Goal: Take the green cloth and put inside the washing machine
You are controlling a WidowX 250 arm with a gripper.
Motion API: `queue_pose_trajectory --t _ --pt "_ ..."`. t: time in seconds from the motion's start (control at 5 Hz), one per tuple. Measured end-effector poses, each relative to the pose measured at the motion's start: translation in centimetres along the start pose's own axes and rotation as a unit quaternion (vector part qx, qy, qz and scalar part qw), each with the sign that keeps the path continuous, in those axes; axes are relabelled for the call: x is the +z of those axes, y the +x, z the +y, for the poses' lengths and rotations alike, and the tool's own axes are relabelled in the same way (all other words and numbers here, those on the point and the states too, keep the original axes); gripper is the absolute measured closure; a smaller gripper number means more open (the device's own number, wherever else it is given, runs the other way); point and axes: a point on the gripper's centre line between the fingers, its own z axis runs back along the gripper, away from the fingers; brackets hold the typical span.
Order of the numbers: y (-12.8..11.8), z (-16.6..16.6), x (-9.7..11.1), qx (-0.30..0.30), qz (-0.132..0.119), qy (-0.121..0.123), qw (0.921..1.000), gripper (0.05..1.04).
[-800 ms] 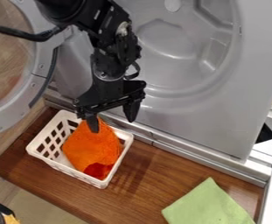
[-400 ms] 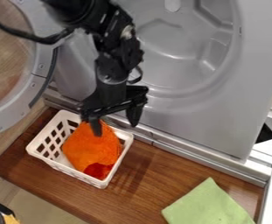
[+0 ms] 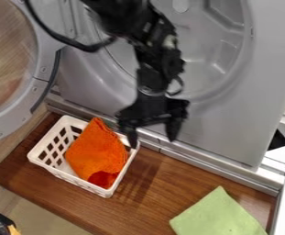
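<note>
My hand (image 3: 152, 137) is near the basket's (image 3: 63, 175) upper-right corner, fingers apart. Green cloth (image 3: 221, 215) on the worktop (image 3: 163, 183), lower right, running past frame bottom; strip of wood between it and basket. Washer (image 3: 270, 59) door (image 3: 41, 73) open, left.

Wooden board (image 3: 169, 183) bears white basket (image 3: 71, 179), green cloth (image 3: 221, 215) lying flat.
</note>
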Motion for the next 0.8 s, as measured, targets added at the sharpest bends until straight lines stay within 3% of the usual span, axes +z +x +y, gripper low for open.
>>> queue_pose_trajectory --t 0.2,0.6,0.8 --pt "-2.1 -2.1 -0.8 -0.042 0.005 -0.023 0.9988 0.083" --pt "-6.2 -4.4 -4.2 -0.111 0.020 -0.039 0.9928 0.083" --pt "-8.2 -4.9 -5.6 -0.144 0.025 -0.032 0.9888 0.083"
